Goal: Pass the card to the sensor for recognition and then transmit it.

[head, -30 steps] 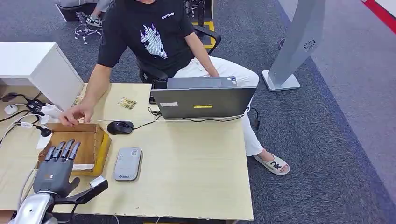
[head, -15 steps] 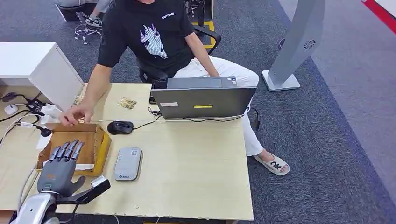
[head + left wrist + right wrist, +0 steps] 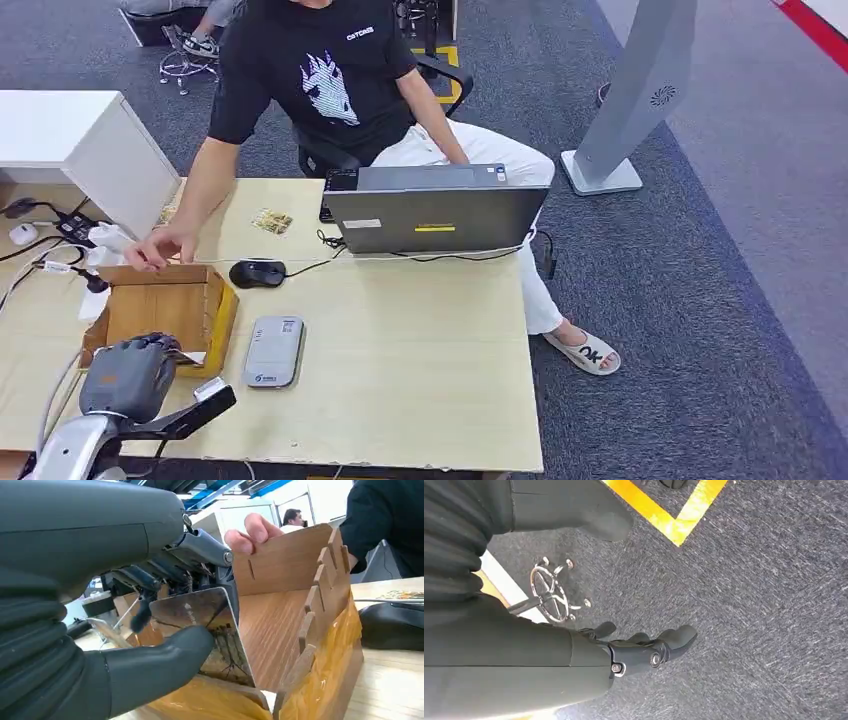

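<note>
My left hand (image 3: 128,372) sits at the near edge of an open wooden box (image 3: 222,312), fingers curled in. In the left wrist view its thumb (image 3: 160,660) presses a shiny picture card (image 3: 200,612) against the dark fingers, and the card stands tilted over the box's front wall. The grey card sensor (image 3: 273,350) lies flat on the table just right of the box, apart from the hand. A person's hand (image 3: 155,247) holds the box's far wall (image 3: 290,560). My right hand (image 3: 644,650) hangs over the grey carpet, fingers loosely apart, holding nothing.
A black mouse (image 3: 257,272) lies behind the sensor, and an open laptop (image 3: 435,212) stands further back. A person in a black shirt (image 3: 320,70) sits at the table's far side. Cables and a white cabinet (image 3: 70,135) are at the left. Bare tabletop (image 3: 420,350) spreads to the right.
My left hand's fingers, stretched flat over the box a second ago, have curled down and closed on the card. The person's hand stays on the box.
</note>
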You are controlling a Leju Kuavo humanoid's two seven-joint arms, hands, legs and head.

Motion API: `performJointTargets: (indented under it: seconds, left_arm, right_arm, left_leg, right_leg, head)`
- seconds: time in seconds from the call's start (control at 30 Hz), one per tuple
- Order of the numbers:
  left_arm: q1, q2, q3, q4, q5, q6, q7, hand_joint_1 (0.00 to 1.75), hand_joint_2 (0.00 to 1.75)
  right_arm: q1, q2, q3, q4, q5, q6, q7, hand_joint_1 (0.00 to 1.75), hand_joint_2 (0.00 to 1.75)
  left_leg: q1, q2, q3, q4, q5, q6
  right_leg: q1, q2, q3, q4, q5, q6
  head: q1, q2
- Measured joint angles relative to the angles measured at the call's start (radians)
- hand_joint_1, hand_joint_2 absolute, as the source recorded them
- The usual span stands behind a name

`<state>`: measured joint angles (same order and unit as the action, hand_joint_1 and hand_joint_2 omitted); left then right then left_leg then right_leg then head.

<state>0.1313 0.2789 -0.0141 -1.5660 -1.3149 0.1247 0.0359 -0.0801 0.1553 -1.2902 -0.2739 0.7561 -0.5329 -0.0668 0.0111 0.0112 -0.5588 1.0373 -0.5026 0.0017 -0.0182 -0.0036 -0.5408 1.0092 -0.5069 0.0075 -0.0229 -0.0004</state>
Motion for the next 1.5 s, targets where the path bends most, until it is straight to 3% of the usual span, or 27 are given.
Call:
performJointTargets:
  seconds: [0.47, 0.7, 0.87, 1.1, 1.5]
  left_arm:
    - [-0.017, 0.011, -0.003, 0.009, -0.006, -0.015, 0.0, 1.75, 1.75]
    - [-0.038, 0.029, -0.006, 0.023, -0.069, -0.027, 0.031, 1.75, 1.75]
    - [-0.11, 0.067, -0.007, 0.04, -0.085, -0.045, 0.034, 1.75, 1.75]
    - [-0.157, 0.085, -0.014, 0.059, -0.105, -0.052, 0.037, 1.75, 1.75]
    - [-0.416, 0.148, -0.106, 0.09, -0.221, -0.119, 0.057, 1.75, 1.75]
  right_arm:
    - [0.0, 0.0, 0.0, 0.0, 0.008, -0.001, 0.004, 0.0, 1.75]
    - [0.0, 0.0, 0.0, 0.0, 0.005, -0.001, 0.0, 0.0, 1.75]
    - [-0.003, -0.001, 0.0, 0.0, 0.003, 0.0, -0.016, 0.0, 1.75]
    - [-0.003, -0.002, 0.0, 0.0, 0.0, 0.0, -0.017, 0.0, 1.75]
    - [-0.007, -0.002, -0.006, 0.004, -0.013, 0.002, -0.015, 0.0, 1.75]
  left_leg:
    - [0.0, 0.0, 0.0, 0.0, 0.0, 0.0]
    - [0.0, 0.0, 0.0, 0.0, 0.0, 0.0]
    - [0.0, 0.0, 0.0, 0.0, 0.001, -0.001]
    - [0.0, 0.0, -0.001, 0.0, 0.002, 0.0]
    - [0.0, 0.0, -0.002, 0.001, 0.004, 0.0]
  right_leg:
    - [0.0, 0.0, 0.0, 0.0, 0.0, 0.0]
    - [0.0, 0.0, -0.001, 0.0, 0.0, 0.0]
    - [0.0, 0.0, 0.0, 0.0, 0.0, 0.0]
    - [0.0, 0.0, -0.002, 0.0, 0.001, 0.001]
    - [0.001, 0.0, -0.003, 0.0, 0.004, -0.001]
  head:
    - [0.0, 0.0]
    - [0.0, 0.0]
    - [-0.001, 0.0]
    - [0.0, 0.0]
    - [0.001, 0.0]
